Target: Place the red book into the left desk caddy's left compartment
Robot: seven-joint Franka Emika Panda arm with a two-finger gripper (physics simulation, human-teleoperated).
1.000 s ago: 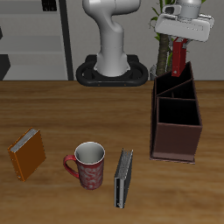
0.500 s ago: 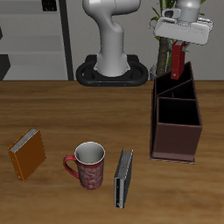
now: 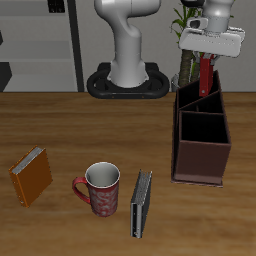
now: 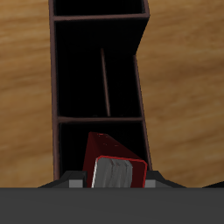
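The red book hangs upright in my gripper, which is shut on its upper end, above the far back end of the desk caddy. This dark brown caddy stands on the table with its dividers showing. In the wrist view the red book points down toward the caddy compartment nearest the gripper, with the other compartments stretching beyond. The book's lower end is close above the caddy's rim; I cannot tell whether it touches.
An orange book lies near the table's front corner. A red patterned mug stands beside a thin dark grey book. The robot base and a plant are at the back.
The gripper with the red book has shifted sideways and slightly down, now over the caddy's back end. Nothing else moved.
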